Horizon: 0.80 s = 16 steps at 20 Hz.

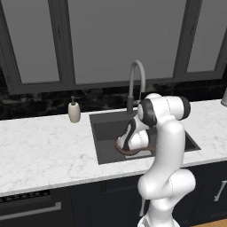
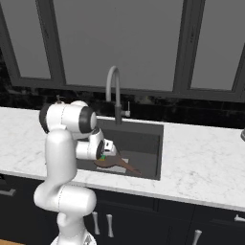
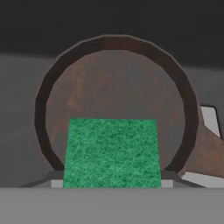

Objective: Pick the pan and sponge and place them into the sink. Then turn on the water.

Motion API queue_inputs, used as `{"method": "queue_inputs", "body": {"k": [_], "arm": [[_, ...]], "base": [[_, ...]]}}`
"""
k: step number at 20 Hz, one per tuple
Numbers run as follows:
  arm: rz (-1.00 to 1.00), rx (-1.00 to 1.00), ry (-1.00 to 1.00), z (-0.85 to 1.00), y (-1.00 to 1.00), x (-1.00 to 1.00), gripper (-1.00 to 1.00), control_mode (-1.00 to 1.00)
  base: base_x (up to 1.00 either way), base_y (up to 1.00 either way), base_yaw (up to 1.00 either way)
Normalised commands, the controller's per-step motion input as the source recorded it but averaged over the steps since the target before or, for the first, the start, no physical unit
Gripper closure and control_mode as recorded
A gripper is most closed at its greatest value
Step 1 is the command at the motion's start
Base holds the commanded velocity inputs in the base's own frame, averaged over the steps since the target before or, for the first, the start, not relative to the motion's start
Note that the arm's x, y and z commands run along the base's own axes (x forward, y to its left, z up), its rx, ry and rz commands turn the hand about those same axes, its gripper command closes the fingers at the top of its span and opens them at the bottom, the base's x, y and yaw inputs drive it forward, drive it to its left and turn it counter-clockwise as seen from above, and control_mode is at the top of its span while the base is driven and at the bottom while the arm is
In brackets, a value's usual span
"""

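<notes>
Sponge (image 3: 111,153), green, sits closest in the hand view between the claw (image 2: 106,154) tips, apparently gripped at half opening, directly above the brown pan (image 3: 116,105) lying on the floor of the sink (image 1: 104,133), faucet (image 1: 136,84) behind on the worktop (image 1: 44,150).

The end effector (image 2: 111,148) hangs low over the sink (image 1: 103,126). Directly below it the pan (image 3: 118,92) covers the basin floor, with the green sponge (image 3: 111,153) between. Behind it rises the faucet (image 1: 135,84). The tabletop (image 1: 44,150) beyond the soap dispenser (image 1: 74,111) lies open.
</notes>
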Motion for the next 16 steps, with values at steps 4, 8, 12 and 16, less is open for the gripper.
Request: {"method": "queue_inputs", "body": {"k": [4,8,12,16], "arm": [[0.0,0.0,0.0,-0.15,0.09,0.14,1.0,-1.0],[0.0,0.0,0.0,-0.1,0.02,0.14,1.0,-1.0],[0.0,0.0,0.0,-0.13,0.0,0.15,1.0,-1.0],[0.0,0.0,0.0,-0.16,0.0,0.14,1.0,-1.0]], "base": [[0.0,0.0,0.0],[0.0,0.0,0.0],[0.0,0.0,0.0],[0.0,0.0,0.0]]}}
